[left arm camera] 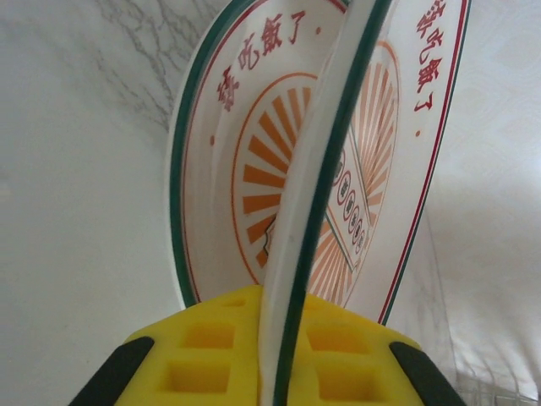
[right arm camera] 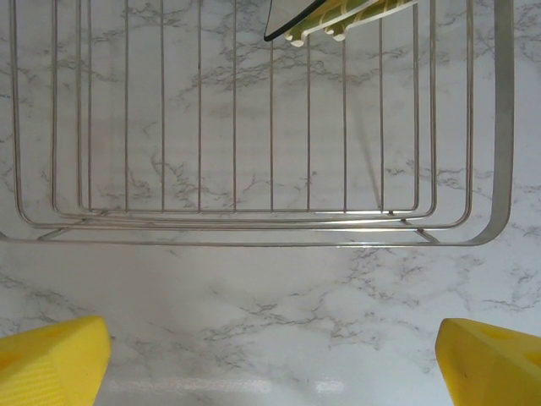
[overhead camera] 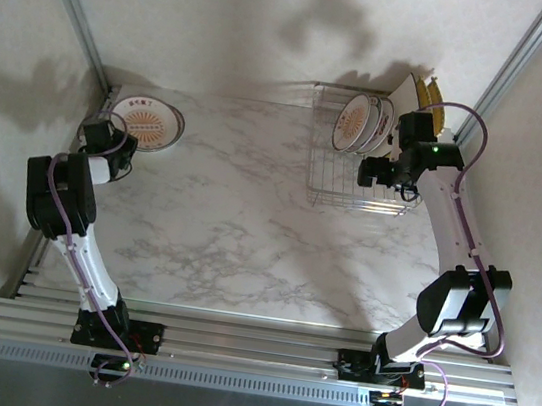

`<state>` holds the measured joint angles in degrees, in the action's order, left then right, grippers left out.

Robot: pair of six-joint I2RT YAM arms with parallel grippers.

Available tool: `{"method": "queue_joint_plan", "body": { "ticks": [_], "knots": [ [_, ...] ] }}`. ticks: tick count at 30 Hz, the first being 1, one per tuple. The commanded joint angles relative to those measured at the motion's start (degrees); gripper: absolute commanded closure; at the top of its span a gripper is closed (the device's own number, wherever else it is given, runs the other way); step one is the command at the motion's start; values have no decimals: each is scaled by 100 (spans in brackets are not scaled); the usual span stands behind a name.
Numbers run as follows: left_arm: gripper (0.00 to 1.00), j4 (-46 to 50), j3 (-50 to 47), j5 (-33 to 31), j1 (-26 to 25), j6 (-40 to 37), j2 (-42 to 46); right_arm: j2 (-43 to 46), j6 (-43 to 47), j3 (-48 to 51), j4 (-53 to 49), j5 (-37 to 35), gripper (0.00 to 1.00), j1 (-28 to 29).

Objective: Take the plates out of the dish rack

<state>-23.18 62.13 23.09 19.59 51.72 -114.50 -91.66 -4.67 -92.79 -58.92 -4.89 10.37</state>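
The rack [overhead camera: 360,180], silver wire and rectangular, sits at the far right of the marble table [overhead camera: 227,227]. Round white plates [overhead camera: 363,123] stand upright in its far end, with a yellow square plate [overhead camera: 430,92] behind them. My right claw [right arm camera: 270,364] hangs at the rack's near edge, yellow fingers spread wide, gripping nothing. Well left of the rack, my left claw [left arm camera: 283,338] is clamped on the thin green-edged rim of a round plate [left arm camera: 334,169]. Orange sunburst print and red characters show beside it.

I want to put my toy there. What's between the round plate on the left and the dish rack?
Nothing. In the top view, only bare marble table lies between the round plate and the dish rack.
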Motion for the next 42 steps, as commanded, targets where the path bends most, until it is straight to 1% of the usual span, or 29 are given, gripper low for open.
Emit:
{"method": "queue_joint_plan", "body": {
  "ticks": [1,5,7,10,16,19,22,30,33,41,42],
  "knots": [
    [100,-105,247,-17,-59,-132,-116,-63,-47,-30,150,72,1,6],
    [97,-11,303,-48,-96,-216,-185,-80,-102,24,230,148,1,23],
    [90,175,412,-76,-124,-375,-195,-106,-113,3,239,195,1,42],
    [78,559,534,-222,-166,-652,-172,-92,-118,-4,268,224,1,62],
    [66,673,550,-244,-192,-750,-196,-65,-148,6,324,288,1,63],
    [58,886,623,-325,-235,-944,-183,-30,-166,33,341,316,1,75],
    [50,1255,736,-543,-290,-1308,-114,-2,-166,24,315,303,1,66],
    [25,2506,1278,-1441,-505,-2475,36,18,-166,-96,260,343,1,67],
    [18,2845,1462,-1772,-596,-2790,68,17,-166,-149,261,365,1,79],
    [8,3302,1500,-2177,-706,-3251,335,39,-175,-223,239,378,1,73],
    [5,3375,1487,-2235,-767,-3354,441,40,-168,-245,218,375,1,79]
  ]
}}
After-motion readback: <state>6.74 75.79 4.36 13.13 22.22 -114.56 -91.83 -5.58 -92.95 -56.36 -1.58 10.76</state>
